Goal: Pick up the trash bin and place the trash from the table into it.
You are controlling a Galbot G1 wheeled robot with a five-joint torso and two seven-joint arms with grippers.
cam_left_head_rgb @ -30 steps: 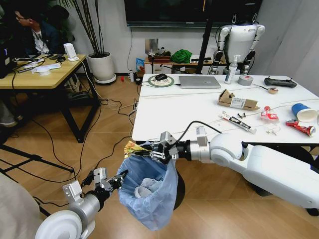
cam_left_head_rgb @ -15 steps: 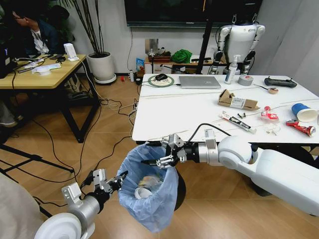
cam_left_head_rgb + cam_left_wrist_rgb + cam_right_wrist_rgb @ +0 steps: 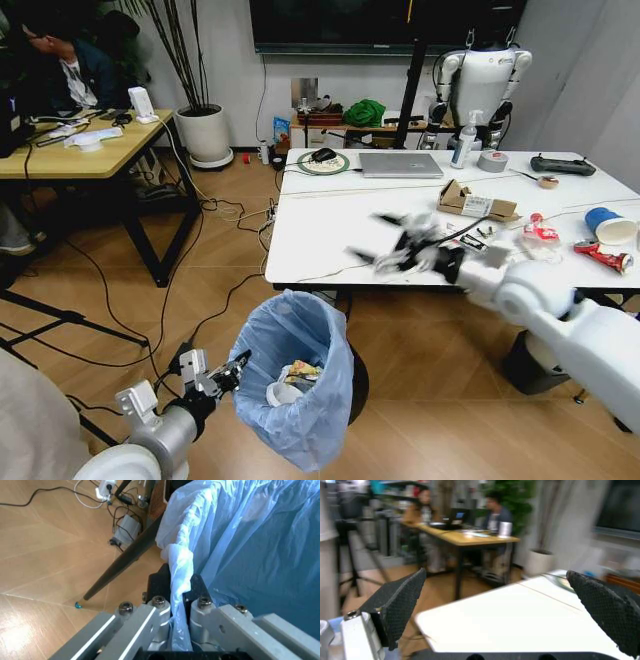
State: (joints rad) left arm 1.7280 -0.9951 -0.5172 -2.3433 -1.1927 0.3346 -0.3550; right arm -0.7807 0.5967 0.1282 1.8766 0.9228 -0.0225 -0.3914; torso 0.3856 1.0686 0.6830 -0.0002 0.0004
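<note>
Currently, bin: trash bin (image 3: 300, 375) is held up off floor beside table's (image 3: 330, 230) near edge, mouth open for drops.
Left gripper (image 3: 222, 378): pinches bag rim (image 3: 179, 592), holding bin up.
Right gripper (image 3: 392, 245): fingers wide, empty, over tabletop.
Trash: cardboard box (image 3: 477, 202), blue cup (image 3: 608, 226) far right.

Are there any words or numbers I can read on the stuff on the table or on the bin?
None can be read.
White label on the torn brown cardboard box: too small to read.
Red and white tube: print too small to read.
Light-blue plastic bag lining the small round trash bin: no writing visible.
</note>
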